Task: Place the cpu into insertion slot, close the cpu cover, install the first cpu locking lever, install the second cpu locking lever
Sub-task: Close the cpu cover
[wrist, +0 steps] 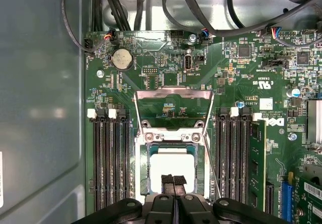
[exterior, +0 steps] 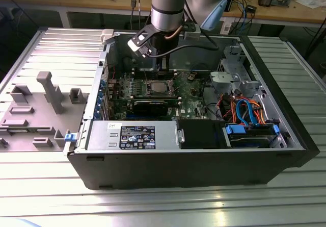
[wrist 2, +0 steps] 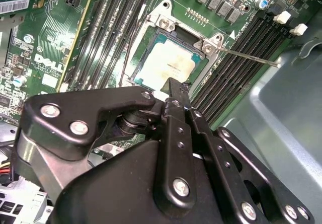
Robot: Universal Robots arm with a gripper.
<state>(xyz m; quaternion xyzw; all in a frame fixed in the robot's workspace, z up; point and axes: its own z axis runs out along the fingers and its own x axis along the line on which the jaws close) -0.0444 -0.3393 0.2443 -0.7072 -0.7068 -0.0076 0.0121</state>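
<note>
The cpu (wrist: 172,164) lies flat in the insertion slot (wrist: 142,159), its silver-grey top showing; in the second wrist view the cpu (wrist 2: 168,63) sits inside the silver socket rim (wrist 2: 162,21). The cpu cover (wrist: 173,94) stands swung up and open at the socket's far side, green board showing through its window. My gripper (wrist: 173,180) hovers just above the chip's near edge, shut, its black fingertips pressed together with nothing between them. In the exterior view my gripper (exterior: 162,72) hangs inside the case over the socket (exterior: 156,88).
A thin locking lever rod (wrist 2: 246,56) sticks out beside the socket. Black memory slots (wrist: 108,163) flank the socket on both sides. Cables (wrist: 201,17) run along the case wall. The power supply (exterior: 135,135), drive bays (exterior: 252,132) and case walls (exterior: 178,166) close in the board.
</note>
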